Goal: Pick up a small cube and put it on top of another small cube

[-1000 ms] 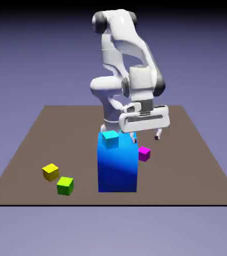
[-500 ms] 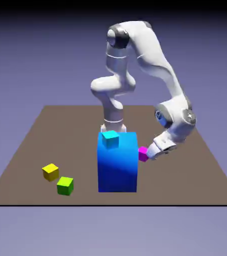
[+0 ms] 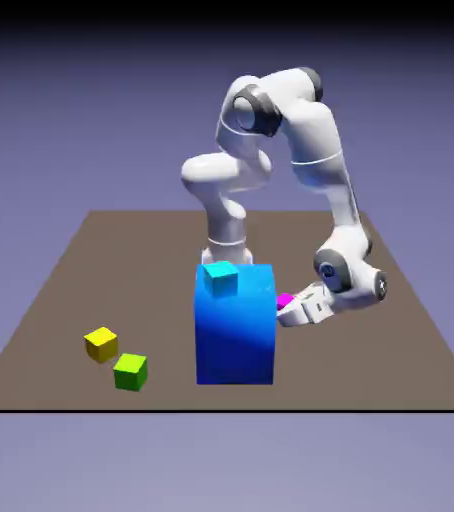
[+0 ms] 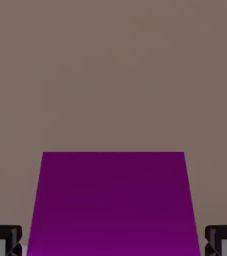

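White claw (image 4: pixel 113 241) has its tips either side of the magenta cube (image 4: pixel 113 200), can't tell if they're actually pinching. Cube's on the worktop (image 3: pixel 371 380), just beside the blue block (image 3: pixel 235 335). Looks like the grasp step to me; next, firm grip, then straight up, clear of that block.

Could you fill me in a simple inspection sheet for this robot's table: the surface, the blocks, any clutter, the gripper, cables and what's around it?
Surface: brown tabletop, no marks seen.
Job's things: magenta cube between the two finger tips, a narrow gap showing on each side.
Clutter: big blue block beside it, cyan cube at the blue block's top; yellow cube and green cube at the exterior view's left.
Gripper: open around the magenta cube.
Cables: nothing seen.
Surroundings: plain blue-violet backdrop.
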### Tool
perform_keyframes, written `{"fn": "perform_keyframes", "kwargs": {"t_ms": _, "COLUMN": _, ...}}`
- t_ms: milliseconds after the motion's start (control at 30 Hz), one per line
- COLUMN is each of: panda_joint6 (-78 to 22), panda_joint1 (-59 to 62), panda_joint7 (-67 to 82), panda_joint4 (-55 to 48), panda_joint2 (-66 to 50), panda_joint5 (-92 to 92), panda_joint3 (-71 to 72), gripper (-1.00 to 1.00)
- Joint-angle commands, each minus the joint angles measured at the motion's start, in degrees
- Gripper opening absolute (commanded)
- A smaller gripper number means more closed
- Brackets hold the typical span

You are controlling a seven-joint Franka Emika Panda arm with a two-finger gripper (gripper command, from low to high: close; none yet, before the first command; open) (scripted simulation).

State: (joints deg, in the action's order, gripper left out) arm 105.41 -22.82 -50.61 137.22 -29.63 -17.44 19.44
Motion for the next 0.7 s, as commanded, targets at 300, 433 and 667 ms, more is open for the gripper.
{"fn": "perform_keyframes", "kwargs": {"t_ms": 300, "panda_joint6": -11.9, "panda_joint1": -1.7, "panda_joint7": 10.8, "panda_joint4": -19.4, "panda_joint2": -4.4, "panda_joint5": 6.1, "panda_joint3": -9.4, "gripper": -1.0}}
{"fn": "perform_keyframes", "kwargs": {"t_ms": 433, "panda_joint6": -14.5, "panda_joint1": -3.1, "panda_joint7": 14.9, "panda_joint4": -27.7, "panda_joint2": -8.4, "panda_joint5": 8.9, "panda_joint3": -15.0, "gripper": -1.0}}
{"fn": "perform_keyframes", "kwargs": {"t_ms": 667, "panda_joint6": -19.0, "panda_joint1": -5.6, "panda_joint7": 22.0, "panda_joint4": -42.3, "panda_joint2": -15.3, "panda_joint5": 13.8, "panda_joint3": -25.0, "gripper": -1.0}}
